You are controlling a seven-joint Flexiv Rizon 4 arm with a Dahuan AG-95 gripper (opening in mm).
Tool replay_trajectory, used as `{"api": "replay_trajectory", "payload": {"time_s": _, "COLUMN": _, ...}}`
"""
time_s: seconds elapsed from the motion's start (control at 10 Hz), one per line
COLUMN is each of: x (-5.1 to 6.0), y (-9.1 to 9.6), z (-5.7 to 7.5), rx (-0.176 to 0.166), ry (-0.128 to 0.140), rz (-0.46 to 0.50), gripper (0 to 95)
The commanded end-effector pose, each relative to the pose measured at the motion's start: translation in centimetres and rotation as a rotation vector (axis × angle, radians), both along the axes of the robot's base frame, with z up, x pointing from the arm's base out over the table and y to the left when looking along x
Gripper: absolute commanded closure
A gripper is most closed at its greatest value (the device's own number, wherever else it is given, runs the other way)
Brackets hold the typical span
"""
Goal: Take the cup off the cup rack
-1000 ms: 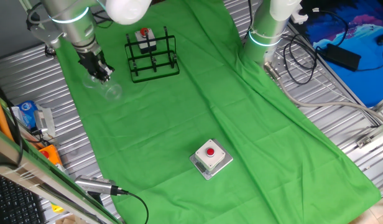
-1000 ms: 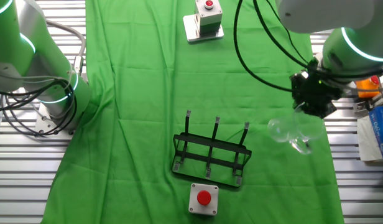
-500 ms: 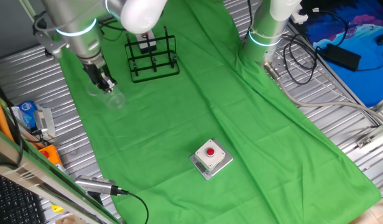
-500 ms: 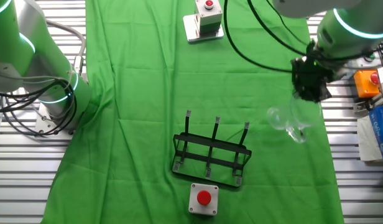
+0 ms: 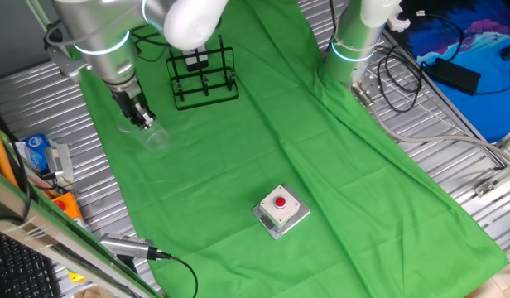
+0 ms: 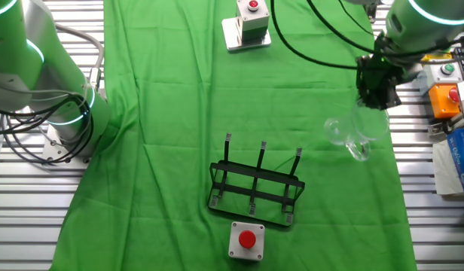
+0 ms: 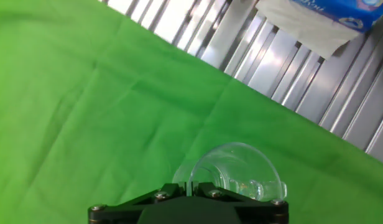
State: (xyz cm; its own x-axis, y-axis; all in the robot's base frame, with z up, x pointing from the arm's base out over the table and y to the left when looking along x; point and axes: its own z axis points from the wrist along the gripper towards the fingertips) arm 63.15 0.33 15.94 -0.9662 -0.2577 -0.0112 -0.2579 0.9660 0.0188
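Observation:
The clear glass cup hangs from my gripper, just above the green cloth, left of the black wire cup rack and clear of its pegs. In the other fixed view the cup is below the gripper, up and right of the rack. In the hand view the gripper is shut on the cup's thin glass wall, with the cup tilted on its side just beyond the fingertips.
A grey box with a red button sits on the cloth towards the front; another stands by the rack. A blue packet lies on the slatted metal table beside the cloth edge. The second arm's base stands far right.
My gripper has carried the cup further from the rack, along the cloth's edge towards the end with the other red-button box. The rack has not moved.

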Motion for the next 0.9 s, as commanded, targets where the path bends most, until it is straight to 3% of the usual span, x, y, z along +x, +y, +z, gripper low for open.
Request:
{"api": "replay_trajectory", "payload": {"time_s": 0.1, "x": -0.28, "y": 0.59, "z": -0.27, "rx": -0.003, "ry": -0.003, "rz": -0.003, "gripper": 95.0}}
{"api": "replay_trajectory", "payload": {"time_s": 0.6, "x": -0.55, "y": 1.18, "z": -0.43, "rx": 0.000, "ry": 0.001, "rz": 0.022, "gripper": 95.0}}
{"api": "replay_trajectory", "payload": {"time_s": 0.8, "x": -0.55, "y": 1.18, "z": -0.43, "rx": 0.023, "ry": 0.041, "rz": 0.143, "gripper": 95.0}}
{"api": "replay_trajectory", "payload": {"time_s": 0.9, "x": -0.55, "y": 1.18, "z": -0.43, "rx": 0.025, "ry": 0.045, "rz": 0.197, "gripper": 95.0}}
